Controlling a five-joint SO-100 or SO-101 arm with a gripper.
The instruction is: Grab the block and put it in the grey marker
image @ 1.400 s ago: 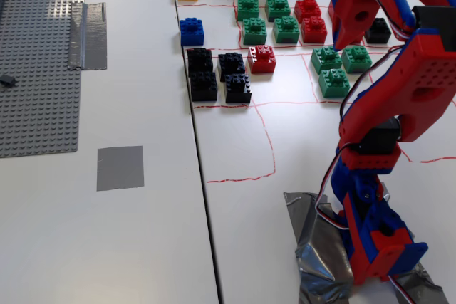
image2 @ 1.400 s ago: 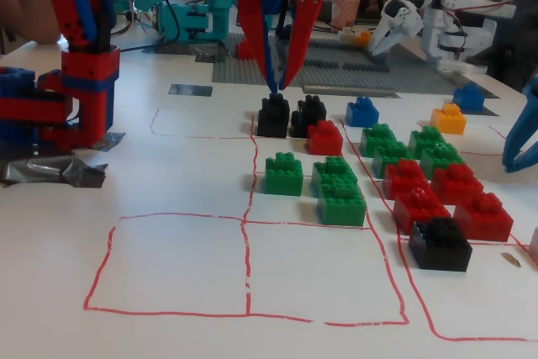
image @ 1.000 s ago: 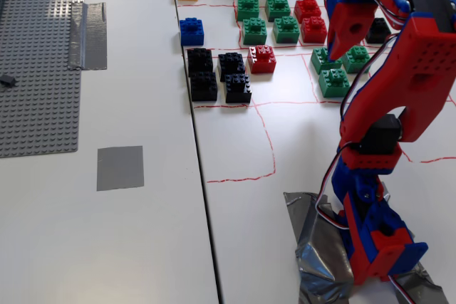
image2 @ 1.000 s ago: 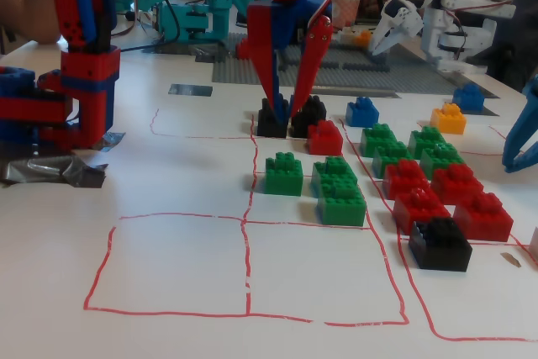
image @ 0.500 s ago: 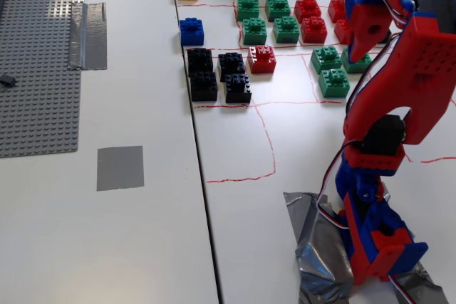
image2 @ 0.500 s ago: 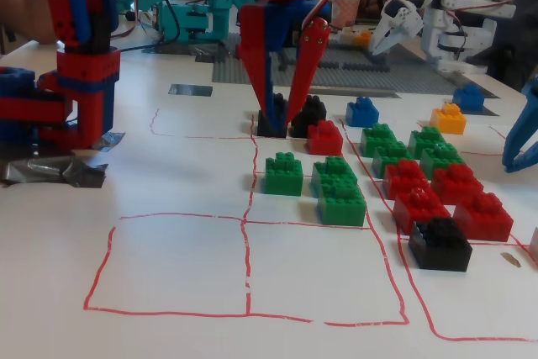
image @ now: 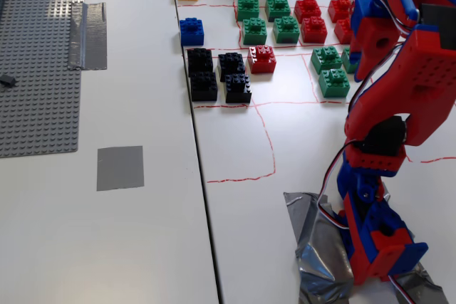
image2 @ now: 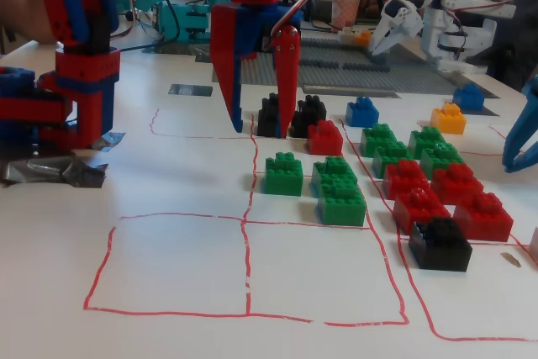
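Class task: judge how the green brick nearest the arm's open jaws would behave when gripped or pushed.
The green brick looks like rigid moulded plastic, so it probably won't deform when squeezed. Its squat shape and flat base suggest it would slide rather than tip if pushed. Its smooth, slightly glossy sides may slip a little unless gripped squarely.

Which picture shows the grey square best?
The fixed view looking down on the table: the grey marker lies whole and uncovered there. In the low fixed view it is only a thin far sliver behind the gripper.
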